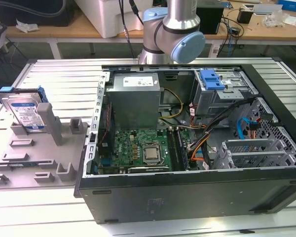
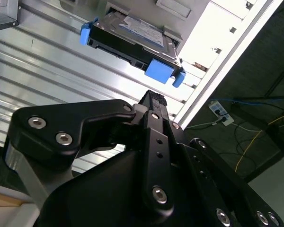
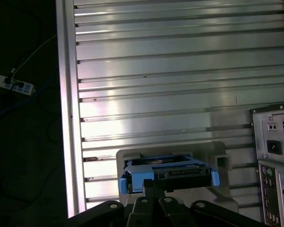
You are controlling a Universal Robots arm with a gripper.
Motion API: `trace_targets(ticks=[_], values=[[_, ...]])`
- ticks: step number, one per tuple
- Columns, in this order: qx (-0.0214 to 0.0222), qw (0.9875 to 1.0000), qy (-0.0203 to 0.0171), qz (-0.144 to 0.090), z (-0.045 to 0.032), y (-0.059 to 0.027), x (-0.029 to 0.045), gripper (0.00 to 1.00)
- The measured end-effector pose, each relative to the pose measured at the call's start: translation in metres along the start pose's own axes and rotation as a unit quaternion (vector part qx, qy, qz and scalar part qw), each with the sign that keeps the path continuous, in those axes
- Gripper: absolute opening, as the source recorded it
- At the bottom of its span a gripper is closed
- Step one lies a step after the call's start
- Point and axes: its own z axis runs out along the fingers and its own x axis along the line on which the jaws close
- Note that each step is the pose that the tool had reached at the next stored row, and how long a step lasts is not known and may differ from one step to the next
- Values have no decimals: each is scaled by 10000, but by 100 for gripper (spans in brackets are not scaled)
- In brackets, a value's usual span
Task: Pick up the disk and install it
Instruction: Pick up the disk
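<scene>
The slatted metal worktop (image 1: pixel 54 74) carries an open computer case (image 1: pixel 187 197) lying on its side, with the robot arm (image 1: pixel 180 29) rising behind it. Just beside the case, on the exterior view's left, sits a grey moulded holder (image 1: pixel 64 148). The disk (image 1: pixel 25 111) stands on edge in one of its slots, label facing outward and its upper half clear above the holder's posts. In the second wrist view the claw (image 2: pixel 152 99) points toward the disk but is apart from it, holding nothing. The claw is together. The disk looks like a dense, rigid block: heavy for its size, stiff, with smooth metal faces that could slip under a light pinch, and likely sensitive to knocks. Its blue carrier frame (image 2: pixel 159 71) is plastic and probably flexes, so it seems a poor place to bear the weight. The safer hold appears to be across the two flat faces on the exposed upper part, squarely and firmly, keeping off the connector edge and lifting straight out of the slot.
</scene>
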Motion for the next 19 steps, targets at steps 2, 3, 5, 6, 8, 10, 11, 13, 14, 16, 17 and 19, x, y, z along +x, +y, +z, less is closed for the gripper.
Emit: trace_targets(ticks=[2, 3, 5, 6, 8, 10, 11, 13, 14, 16, 17, 19], values=[[6, 10000, 46, 3, 0, 1, -15, 11], [9, 10000, 83, 5, 1, 2, -32, 11], [17, 9998, 186, 12, 1, 5, -82, 11], [21, 9997, 234, 15, 2, 6, -98, 11], [24, 9997, 244, 16, 2, 6, -99, 11], [33, 9997, 249, 16, 2, 6, -102, 11], [45, 9997, 254, 11, 2, 6, -103, 11], [91, 9995, 276, -76, 3, 8, -102, 11], [95, 9995, 279, -116, 3, 8, -102, 11], [104, 9993, 286, -200, 4, 10, -102, 11], [108, 9992, 288, -241, 5, 10, -102, 11], [119, 9989, 295, -351, 8, 12, -102, 11]])
